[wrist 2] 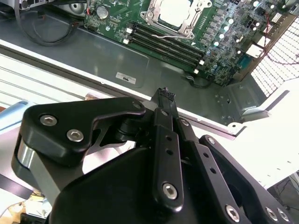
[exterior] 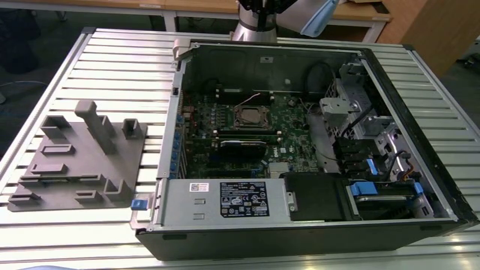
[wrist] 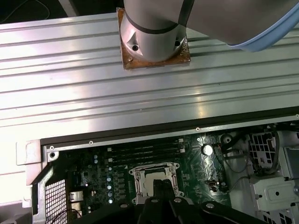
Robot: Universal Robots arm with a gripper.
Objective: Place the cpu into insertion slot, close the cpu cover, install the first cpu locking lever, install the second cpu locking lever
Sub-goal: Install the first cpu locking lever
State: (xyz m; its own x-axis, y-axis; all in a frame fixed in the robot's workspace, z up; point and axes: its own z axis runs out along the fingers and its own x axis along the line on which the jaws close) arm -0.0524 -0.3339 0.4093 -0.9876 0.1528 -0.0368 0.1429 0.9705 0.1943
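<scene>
The cpu point(wrist 2: 175, 11) seemed seated, pale face up, in the insertion slot point(exterior: 241, 118). We judged it light, stiff and fragile, best held by its edges. The gripper point(wrist 2: 163, 92) hung well clear of that slot; it was fully shut.

surface point(exterior: 112, 62): ribbed silver metal slats, glare along near edge | wooden desks point(exterior: 195, 7): beyond far edge | wooden cabinet point(exterior: 428, 28): past far corner, exterior view's right | floor point(exterior: 469, 84): grey
</scene>
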